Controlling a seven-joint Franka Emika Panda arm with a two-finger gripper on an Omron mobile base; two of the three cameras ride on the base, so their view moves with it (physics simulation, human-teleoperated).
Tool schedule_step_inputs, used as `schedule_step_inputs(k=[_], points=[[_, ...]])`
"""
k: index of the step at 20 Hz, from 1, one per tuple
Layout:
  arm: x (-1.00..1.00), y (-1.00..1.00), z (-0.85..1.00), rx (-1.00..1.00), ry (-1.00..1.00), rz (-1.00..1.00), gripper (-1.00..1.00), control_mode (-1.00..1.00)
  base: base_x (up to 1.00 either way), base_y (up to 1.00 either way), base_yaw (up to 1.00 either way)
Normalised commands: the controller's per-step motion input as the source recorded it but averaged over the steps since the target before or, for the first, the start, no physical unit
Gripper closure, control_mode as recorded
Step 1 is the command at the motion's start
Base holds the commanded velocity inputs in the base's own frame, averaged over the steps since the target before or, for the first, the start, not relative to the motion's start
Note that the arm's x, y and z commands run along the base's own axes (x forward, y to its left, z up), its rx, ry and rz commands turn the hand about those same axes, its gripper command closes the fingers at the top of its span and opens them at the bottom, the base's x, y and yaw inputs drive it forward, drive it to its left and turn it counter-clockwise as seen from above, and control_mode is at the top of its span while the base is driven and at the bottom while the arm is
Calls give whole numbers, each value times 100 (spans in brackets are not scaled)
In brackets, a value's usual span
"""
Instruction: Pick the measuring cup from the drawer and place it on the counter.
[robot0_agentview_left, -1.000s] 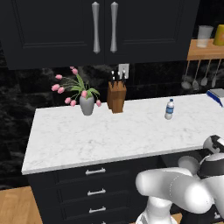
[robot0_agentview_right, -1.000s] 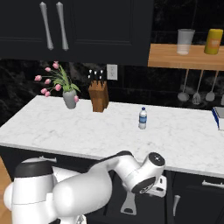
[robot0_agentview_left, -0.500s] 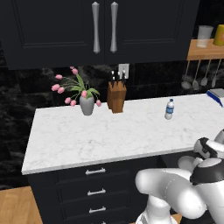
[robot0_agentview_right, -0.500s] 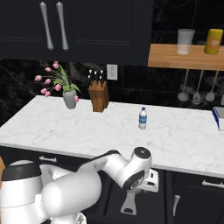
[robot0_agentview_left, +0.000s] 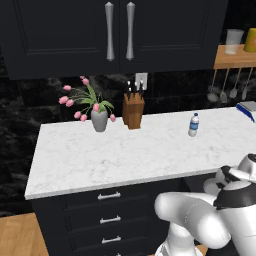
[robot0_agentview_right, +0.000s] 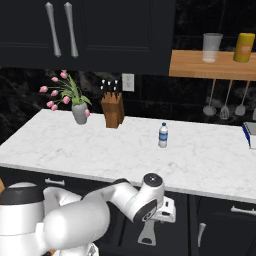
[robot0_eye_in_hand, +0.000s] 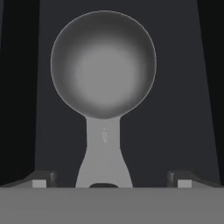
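Measuring cup (robot0_eye_in_hand: 103, 83): one grey metal cup, seen from above in the hand view, with a round shallow bowl and a flat straight handle bearing small lettering and a slot at its end. It lies on the dark floor of the drawer (robot0_eye_in_hand: 183, 87), handle pointing toward the camera. Gripper (robot0_eye_in_hand: 108, 180): jaws spread fully wide, one fingertip (robot0_eye_in_hand: 40, 179) on each side of the handle end, clear of it and holding nothing. Arm (robot0_agentview_right: 125, 202): in the right base view it reaches forward and low, with the hand (robot0_agentview_right: 152, 217) turned downward below the edge of the counter (robot0_agentview_right: 210, 165), in front of the dark cabinets. On the white marble counter stand one water bottle (robot0_agentview_right: 163, 135), one knife block (robot0_agentview_right: 113, 109) and one vase of pink tulips (robot0_agentview_right: 75, 102). On the wooden shelf (robot0_agentview_right: 200, 67) above stand one clear glass (robot0_agentview_right: 212, 47) and one yellow container (robot0_agentview_right: 243, 47).
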Motion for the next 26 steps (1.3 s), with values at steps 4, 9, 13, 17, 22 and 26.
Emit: schedule_step_inputs(k=[4,9,13,17,22,26], points=[[0,1,-10,1,-1,1,-100,-100,0,0,0],[3,3,-20,0,-1,2,-100,-100,0,0,0],[5,0,-12,0,0,0,-100,-100,0,0,0],[12,2,-32,0,0,0,-100,-100,0,0,0],[17,0,-26,0,1,0,-100,-100,0,0,0],[19,2,-24,0,1,0,-100,-100,0,0,0]])
